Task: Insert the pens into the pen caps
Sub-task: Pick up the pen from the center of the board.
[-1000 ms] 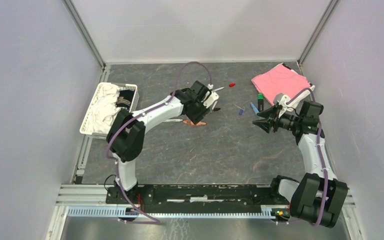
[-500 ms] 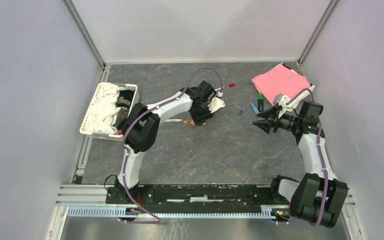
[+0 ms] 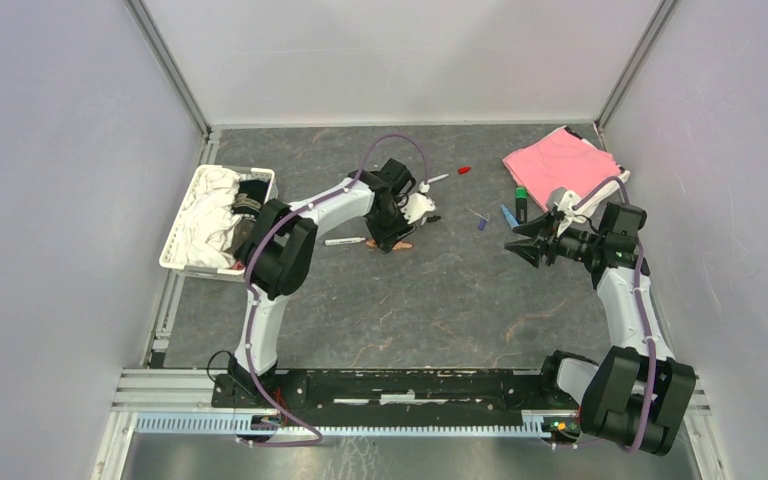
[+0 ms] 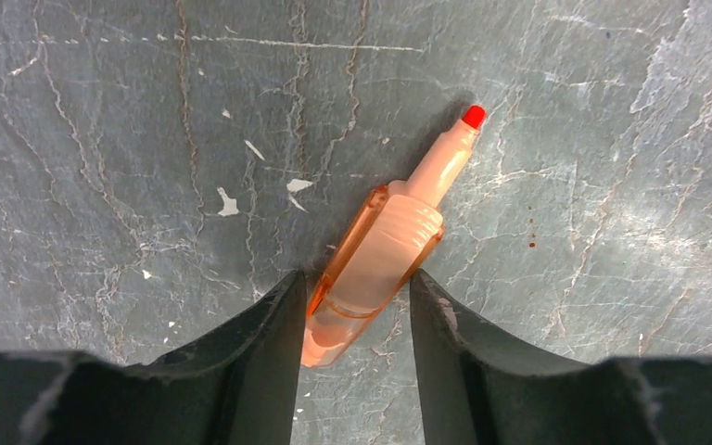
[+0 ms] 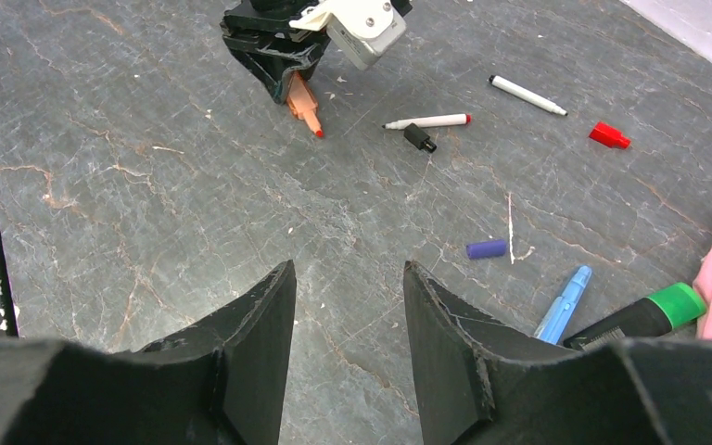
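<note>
In the left wrist view, the left gripper (image 4: 354, 278) stands low over the table (image 4: 102, 139) with its jaws part closed, straddling the rear end of the orange marker (image 4: 385, 250). The fingers lie right against the barrel's sides, but I cannot tell whether they pinch it yet. The marker lies flat and uncapped. Its long axis runs from the gap at lower centre up toward the upper right of the frame, slanted across the jaw line, so the red nib points away from the gripper and lies beyond the fingers. This looks like a grasp of the barrel's tail, which would leave the nib end free for a cap. The left arm is plainly the nearer one. The right gripper (image 5: 348, 267) hovers well apart with jaws spread and nothing between them. Farther out in its view lie a blue-purple cap (image 5: 486, 248) and a blue marker (image 5: 563, 303), then a black cap (image 5: 418, 137) just beside a white pen (image 5: 426, 121), and farthest a red cap (image 5: 609, 135). I can make out no orange cap.
</note>
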### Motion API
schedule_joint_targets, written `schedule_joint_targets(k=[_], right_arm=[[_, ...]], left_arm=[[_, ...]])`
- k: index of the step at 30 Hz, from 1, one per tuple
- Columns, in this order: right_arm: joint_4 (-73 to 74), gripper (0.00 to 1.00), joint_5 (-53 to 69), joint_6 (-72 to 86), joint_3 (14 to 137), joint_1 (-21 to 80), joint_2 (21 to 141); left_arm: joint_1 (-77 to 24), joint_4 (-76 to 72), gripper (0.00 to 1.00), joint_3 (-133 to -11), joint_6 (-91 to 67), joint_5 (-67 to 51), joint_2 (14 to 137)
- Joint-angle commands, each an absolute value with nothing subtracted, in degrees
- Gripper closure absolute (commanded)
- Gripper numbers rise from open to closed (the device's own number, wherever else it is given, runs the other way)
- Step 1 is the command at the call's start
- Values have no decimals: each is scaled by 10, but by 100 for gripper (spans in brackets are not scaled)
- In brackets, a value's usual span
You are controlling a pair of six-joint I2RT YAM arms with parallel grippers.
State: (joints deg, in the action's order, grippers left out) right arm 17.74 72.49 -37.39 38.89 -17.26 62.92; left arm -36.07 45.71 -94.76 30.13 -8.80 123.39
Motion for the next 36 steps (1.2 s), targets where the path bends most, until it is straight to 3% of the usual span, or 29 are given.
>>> schedule_joint_targets(k=[1, 12, 18, 22, 25, 33, 36], right_arm=[[177, 48, 744, -382, 410, -172, 626], [183, 48, 766, -400, 403, -171, 630], [264, 47, 802, -506, 409, -168, 644], [476, 45, 822, -767, 446, -138, 687], [710, 44, 813, -1068, 485, -105, 746], [719, 46, 772, -1147, 489, -34, 778], [683, 46, 736, -1079, 526, -18, 775]], left_arm=[[-359, 452, 52, -943, 318, -129, 1256], [-382, 316, 79, -844, 244, -133, 1193], [-418, 253, 82, -783, 170, -169, 1141], [-443, 222, 84, -756, 115, -193, 1121], [-454, 189, 84, -729, 69, -225, 1099], [-467, 83, 85, -661, -39, -290, 1045], [-472, 60, 85, -651, -64, -293, 1047]])
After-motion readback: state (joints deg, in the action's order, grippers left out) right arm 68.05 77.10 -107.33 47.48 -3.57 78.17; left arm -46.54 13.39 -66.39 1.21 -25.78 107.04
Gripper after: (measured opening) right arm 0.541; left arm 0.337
